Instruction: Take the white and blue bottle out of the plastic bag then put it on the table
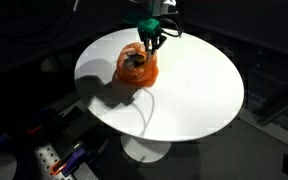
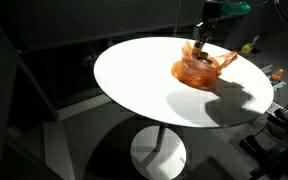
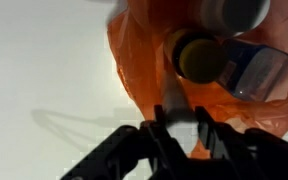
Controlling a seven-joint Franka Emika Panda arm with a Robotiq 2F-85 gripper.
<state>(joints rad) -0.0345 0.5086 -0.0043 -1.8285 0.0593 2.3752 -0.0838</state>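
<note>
Peeking from orange bag (image 3: pixel 142 70), white-blue bottle (image 3: pixel 252 66)

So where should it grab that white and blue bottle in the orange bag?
The white and blue bottle sits inside the orange bag beside a yellow cap; plastic wraps its sides. So probably grip its exposed body from above, through the open mouth.

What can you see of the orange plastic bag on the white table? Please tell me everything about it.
The orange plastic bag is thin, translucent and crumpled, its mouth open upward. It sits on the round white table, toward its edge. In the wrist view a white and blue bottle and a yellowish round cap lie inside. The gripper hangs at its mouth; it has closed on something whitish.
</note>
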